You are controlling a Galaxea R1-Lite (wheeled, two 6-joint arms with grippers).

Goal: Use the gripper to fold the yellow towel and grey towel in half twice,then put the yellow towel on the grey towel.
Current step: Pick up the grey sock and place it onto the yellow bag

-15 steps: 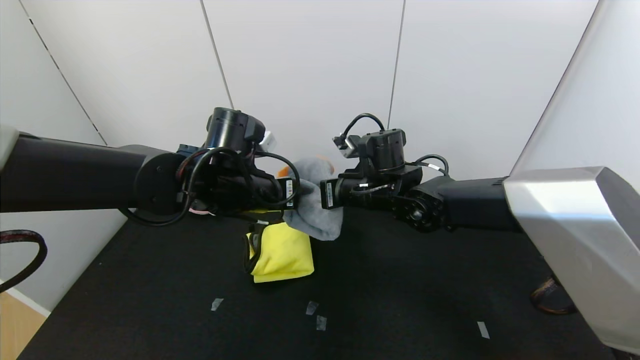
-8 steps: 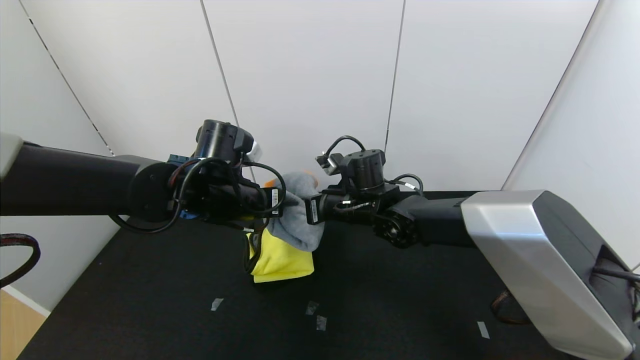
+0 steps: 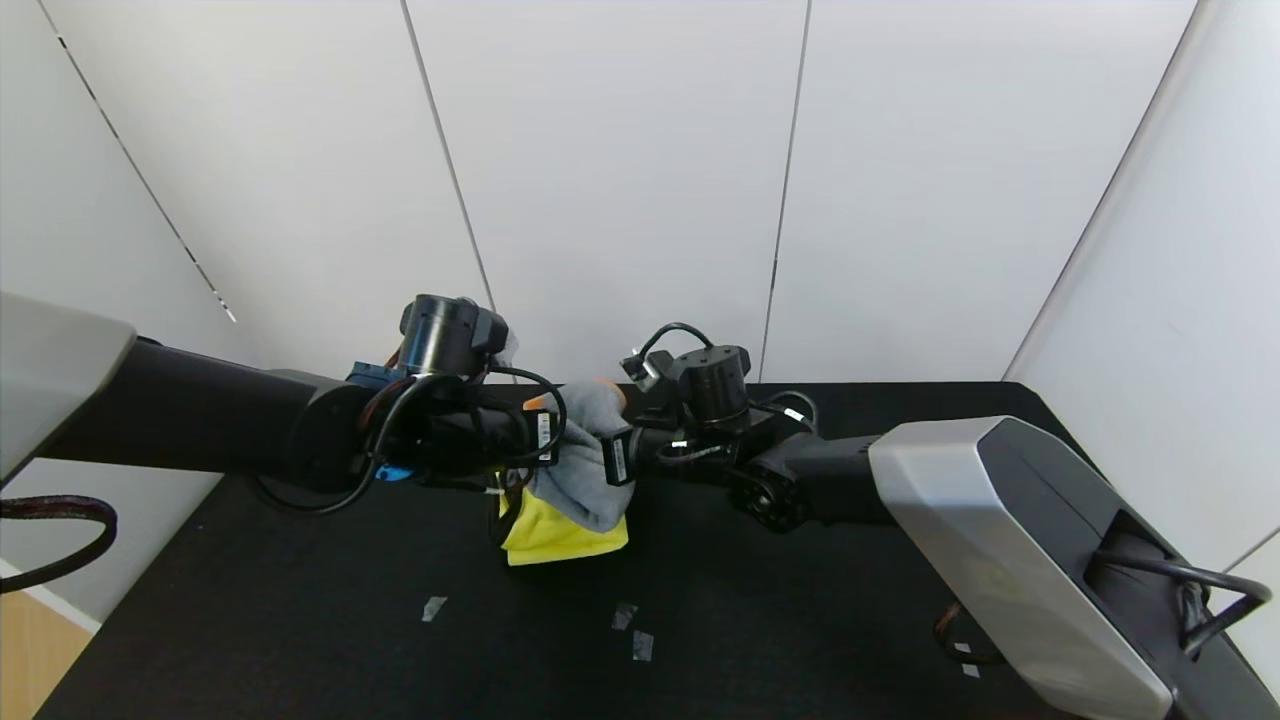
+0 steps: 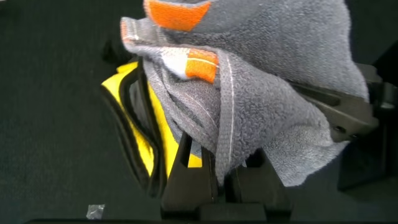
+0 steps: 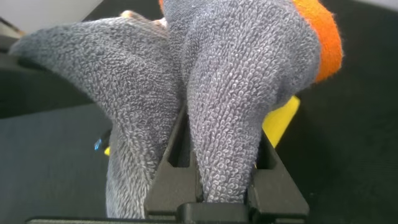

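- I have both arms reaching in over the black worktop (image 3: 300, 620), meeting near its middle, well out from the robot.
- The left gripper (image 3: 552, 440) comes in from the left; in its wrist view its jaws are pinched tight on a bunched fold of the grey towel (image 3: 585, 470), with the cloth draped over and down past the fingers (image 4: 186, 168).
- The right gripper (image 3: 612, 458) faces it from the right, just beside the left one; its wrist view shows its jaws clamped on a thick roll of the same grey towel (image 5: 230, 99).
- The grey towel hangs bundled between the two grippers, lifted off the worktop, its orange band (image 4: 177, 12) showing at the upper edge.
- The yellow towel (image 3: 555, 535) lies folded on the worktop directly under the grey bundle, partly covered by it from my head view.
- Its dark edge trim (image 4: 127, 137) shows in layers on the left side.
- I cannot tell whether the hanging grey cloth touches the yellow one.
- A few small tape marks (image 3: 433, 608) sit on the worktop nearer the robot.
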